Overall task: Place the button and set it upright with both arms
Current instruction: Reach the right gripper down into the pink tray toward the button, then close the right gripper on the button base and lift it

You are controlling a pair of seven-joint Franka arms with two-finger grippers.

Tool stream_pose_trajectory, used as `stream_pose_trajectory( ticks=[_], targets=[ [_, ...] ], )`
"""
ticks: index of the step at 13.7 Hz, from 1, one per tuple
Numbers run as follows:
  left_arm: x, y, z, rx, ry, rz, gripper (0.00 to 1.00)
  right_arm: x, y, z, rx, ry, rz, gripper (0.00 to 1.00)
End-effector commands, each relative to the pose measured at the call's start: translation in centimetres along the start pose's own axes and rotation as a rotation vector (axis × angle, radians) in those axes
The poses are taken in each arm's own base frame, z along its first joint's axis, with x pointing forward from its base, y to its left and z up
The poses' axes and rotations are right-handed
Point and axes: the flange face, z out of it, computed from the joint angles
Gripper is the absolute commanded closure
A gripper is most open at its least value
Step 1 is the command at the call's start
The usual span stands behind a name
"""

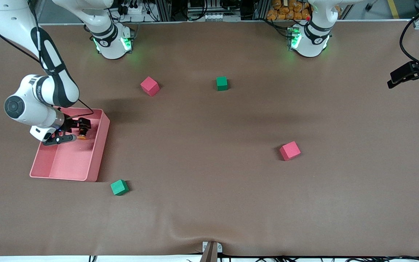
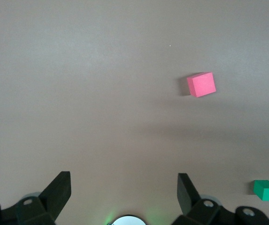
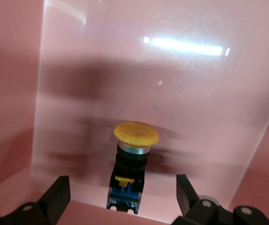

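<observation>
Reaching into pink tray (image 1: 98, 145) | right claw (image 1: 72, 133) spread wide around button (image 3: 133, 159), ungripped | left claw (image 2: 124, 192) wide, empty

Spread fingers (image 2: 59, 190) above bare table

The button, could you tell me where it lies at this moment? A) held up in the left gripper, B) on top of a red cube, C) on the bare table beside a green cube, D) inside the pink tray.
D: the button lies on the floor of the pink tray, between the open fingers of the right gripper.
</observation>
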Motion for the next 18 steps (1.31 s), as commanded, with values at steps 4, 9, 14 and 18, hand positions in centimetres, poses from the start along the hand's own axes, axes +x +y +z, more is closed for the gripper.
stream_pose_trajectory(
  ticks=[4,9,14,18],
  targets=[
    [-0.5,-0.5,-0.4,-0.018,0.011,0.013,0.00,0.0,0.4,3.2,0.001,0.010,0.031,0.59],
    [-0.3,-0.7,-0.3,-0.018,0.011,0.009,0.00,0.4,0.5,1.2,-0.005,0.031,-0.033,1.00],
    [0.2,-0.5,0.0,-0.018,0.020,0.013,0.00,3.7,0.3,-10.5,0.041,-0.026,-0.141,1.00],
    [0.2,-0.5,0.1,-0.018,0.023,0.013,0.00,7.3,-4.2,-20.0,0.042,-0.055,-0.228,1.00]
  ],
)
